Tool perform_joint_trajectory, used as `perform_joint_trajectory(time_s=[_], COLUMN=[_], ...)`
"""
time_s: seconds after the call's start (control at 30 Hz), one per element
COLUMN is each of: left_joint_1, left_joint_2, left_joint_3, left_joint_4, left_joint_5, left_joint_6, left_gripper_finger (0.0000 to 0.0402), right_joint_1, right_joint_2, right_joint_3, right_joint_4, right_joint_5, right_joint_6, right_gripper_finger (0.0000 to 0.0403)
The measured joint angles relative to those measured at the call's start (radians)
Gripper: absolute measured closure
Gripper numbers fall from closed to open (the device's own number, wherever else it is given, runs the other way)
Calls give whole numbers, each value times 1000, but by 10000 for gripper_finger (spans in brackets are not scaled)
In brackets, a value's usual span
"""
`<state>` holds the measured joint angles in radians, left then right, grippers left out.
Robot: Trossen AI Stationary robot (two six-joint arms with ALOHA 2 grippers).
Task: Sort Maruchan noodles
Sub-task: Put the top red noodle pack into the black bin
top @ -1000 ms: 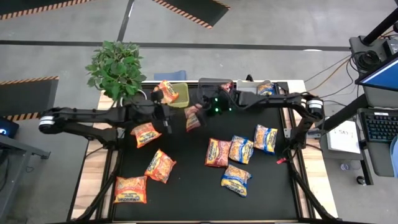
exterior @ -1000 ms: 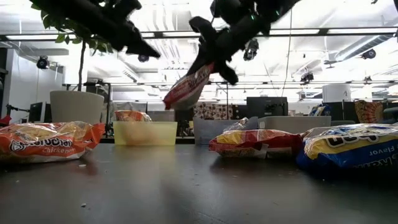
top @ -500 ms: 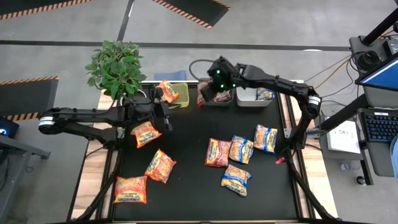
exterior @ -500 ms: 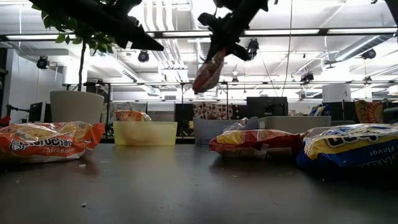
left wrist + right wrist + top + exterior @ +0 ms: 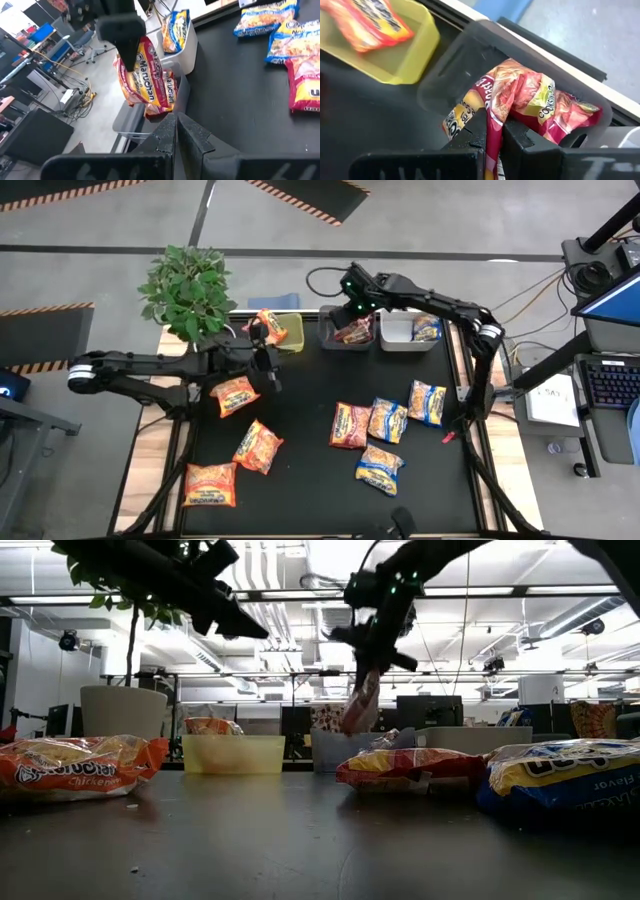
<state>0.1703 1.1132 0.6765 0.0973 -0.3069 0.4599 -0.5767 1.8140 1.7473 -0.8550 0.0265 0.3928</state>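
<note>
One red-pink packet point(image 5: 492, 117) pinched in right tool point(image 5: 490, 142), hung over dark bin point(image 5: 331, 338) with same-colour packets for colour sorting; left tool point(image 5: 268, 370) clamped empty above bench point(image 5: 310, 480), by orange packet point(image 5: 234, 395), likely next for green bin point(image 5: 291, 332).

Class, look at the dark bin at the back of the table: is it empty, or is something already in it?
Not empty. The dark bin already holds a red-pink noodle packet, and the right gripper hangs a second packet over it.

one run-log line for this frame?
right gripper: shut on red-pink packet, over dark bin | left gripper: shut, empty, above table near green bin
</note>
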Motion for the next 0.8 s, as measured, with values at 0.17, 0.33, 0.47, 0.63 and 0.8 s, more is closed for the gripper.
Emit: perform_joint_trajectory(time_s=[0.17, 0.33, 0.47, 0.63, 0.8], left_joint_1=[2, 3, 5, 7, 8], left_joint_2=[44, 91, 119, 139, 144], left_joint_3=[0, 0, 0, 0, 0], left_joint_4=[18, 59, 93, 109, 110], left_joint_5=[0, 0, 0, 0, 0], left_joint_6=[0, 3, 3, 3, -2], left_gripper_finger=[402, 402, 402, 402, 402], right_joint_1=[-5, -5, -5, -4, -3], right_joint_2=[50, 81, 104, 149, 180], right_joint_3=[0, 0, 0, 0, 0], right_joint_4=[16, 62, 96, 122, 158], right_joint_5=[0, 0, 0, 1, 0], right_joint_6=[-10, -12, -12, -29, -39], right_gripper_finger=[385, 385, 385, 385, 380])
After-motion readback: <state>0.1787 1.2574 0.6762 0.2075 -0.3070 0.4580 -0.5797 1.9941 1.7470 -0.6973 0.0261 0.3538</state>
